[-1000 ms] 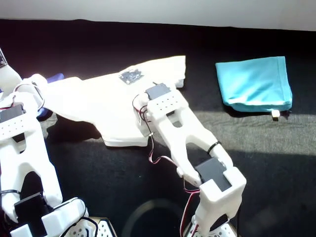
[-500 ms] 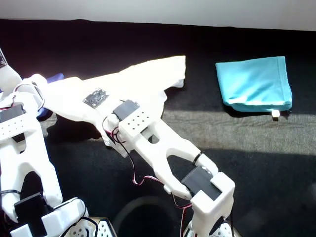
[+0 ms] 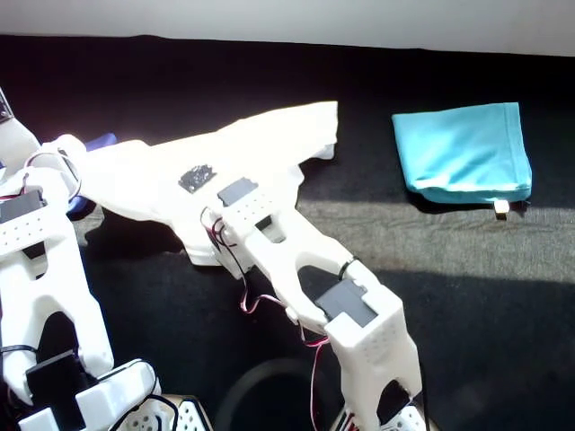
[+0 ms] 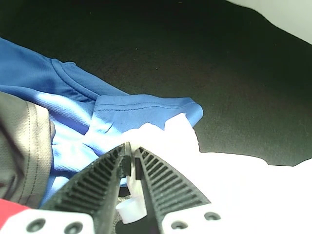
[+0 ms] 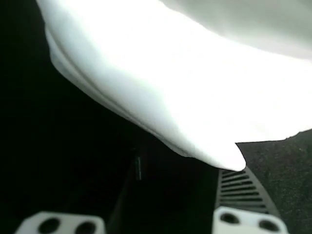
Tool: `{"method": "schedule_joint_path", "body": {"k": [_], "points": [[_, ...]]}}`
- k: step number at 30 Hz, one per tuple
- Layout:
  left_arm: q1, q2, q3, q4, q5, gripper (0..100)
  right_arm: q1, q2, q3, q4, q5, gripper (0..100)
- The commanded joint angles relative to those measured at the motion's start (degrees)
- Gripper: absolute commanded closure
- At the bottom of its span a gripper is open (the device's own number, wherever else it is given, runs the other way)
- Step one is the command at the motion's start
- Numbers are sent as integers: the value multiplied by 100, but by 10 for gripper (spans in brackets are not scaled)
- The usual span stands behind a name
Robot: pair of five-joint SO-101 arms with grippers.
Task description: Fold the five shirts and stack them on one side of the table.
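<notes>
While both my arms stand at the near edge of the black table [image 3: 467, 269], the white shirt [image 3: 153, 184] lies across its left and middle part, rumpled, with one side lifted and turned over toward the left. The turquoise shirt [image 3: 463, 153] lies folded on the right side, well apart from the white one. At the far left, a blue shirt [image 4: 73, 107] lies partly under the white shirt's corner, and a grey cloth [image 4: 19, 141] lies over the blue one, with a red corner [image 4: 9, 212] just beside it.

My right arm [image 3: 296, 260] stretches over the white shirt's near edge. My right tool [image 5: 185, 168] has its jaws spread wide, and the white cloth hangs over their tips; I cannot tell if it touches both. My left tool [image 4: 130, 156] is pressed together on a thin edge of the white shirt, just beside the blue one. A small dark part of my right gripper shows over the white shirt.
</notes>
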Motion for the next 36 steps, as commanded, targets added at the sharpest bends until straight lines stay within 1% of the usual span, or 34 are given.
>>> {"method": "schedule_joint_path", "body": {"k": [1,6,8,13,16,18,23,24,26,29,33,34,36], "points": [[-75,-57,-31,-70,-9,987,84,-31,-233,-242,-26,771],[-75,-57,-22,-70,-9,987,84,-31,-233,-268,-26,771],[-75,-57,-22,-70,-9,987,92,-31,-233,-277,-26,793],[-75,-57,-22,-70,-9,987,92,-31,-180,-541,-26,994],[-75,-57,-13,-62,-9,987,119,-57,-198,-505,-26,993],[-75,-57,66,-62,-9,987,268,-92,-242,-409,-26,993],[-84,-110,242,0,-9,987,1033,-664,-453,154,-18,993],[-84,-110,215,167,-9,987,1209,-840,-453,268,35,993],[-66,-110,110,642,-9,987,1525,-1226,-444,532,457,993],[-22,-110,-101,1749,-9,987,1938,-1789,-444,971,941,993],[268,-110,-426,3437,-18,986,2466,-2413,-444,1420,1512,993],[338,-110,-514,3833,-105,986,2607,-2527,-444,1508,1635,993],[514,-110,-655,4501,-510,957,2905,-2712,-444,1648,1873,993]]}}
